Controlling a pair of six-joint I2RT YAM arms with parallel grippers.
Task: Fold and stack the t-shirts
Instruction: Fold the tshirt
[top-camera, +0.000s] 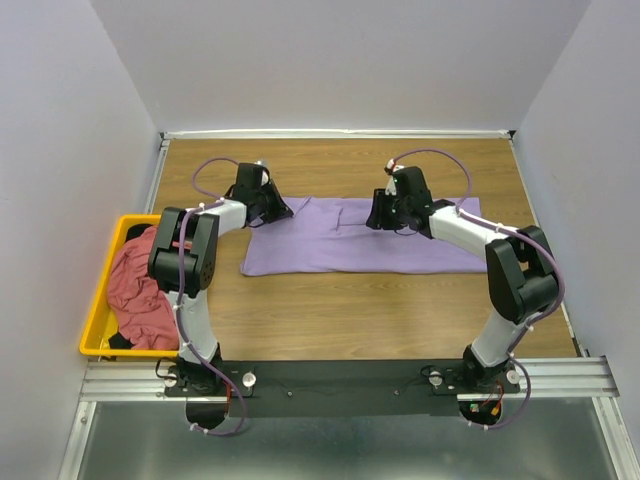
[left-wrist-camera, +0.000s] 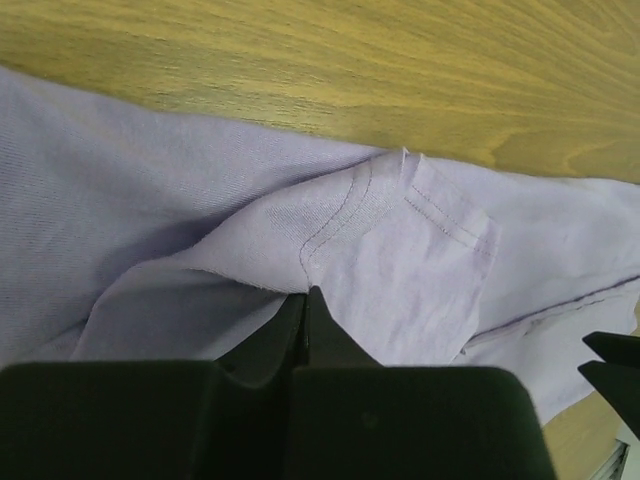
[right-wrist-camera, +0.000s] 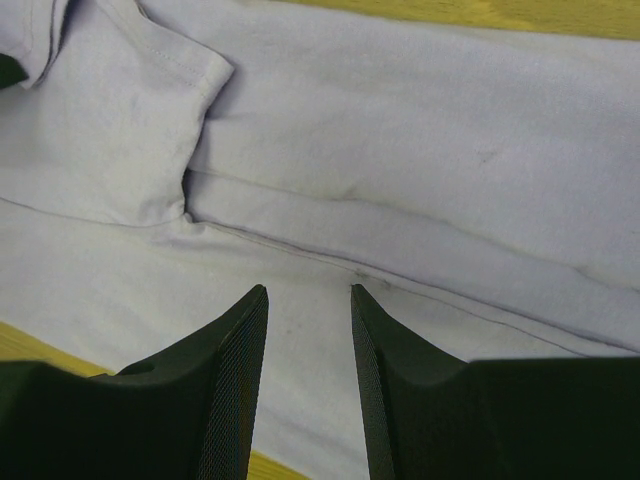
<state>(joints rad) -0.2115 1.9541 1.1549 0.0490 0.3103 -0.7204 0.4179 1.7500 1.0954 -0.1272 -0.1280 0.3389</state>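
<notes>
Left wrist: lavender shirt (left-wrist-camera: 400, 250) between closed fingers (left-wrist-camera: 328, 340)

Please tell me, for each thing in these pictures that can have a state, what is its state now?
lavender t-shirt: partly folded, lying flat on the wooden table.
left gripper: shut, pinching a fold of the lavender t-shirt near a sleeve.
right gripper: open, over the lavender t-shirt, holding nothing.
red-pink t-shirt: crumpled, not folded, in the bin.
yellow bin: upright, holding the crumpled shirt.
</notes>
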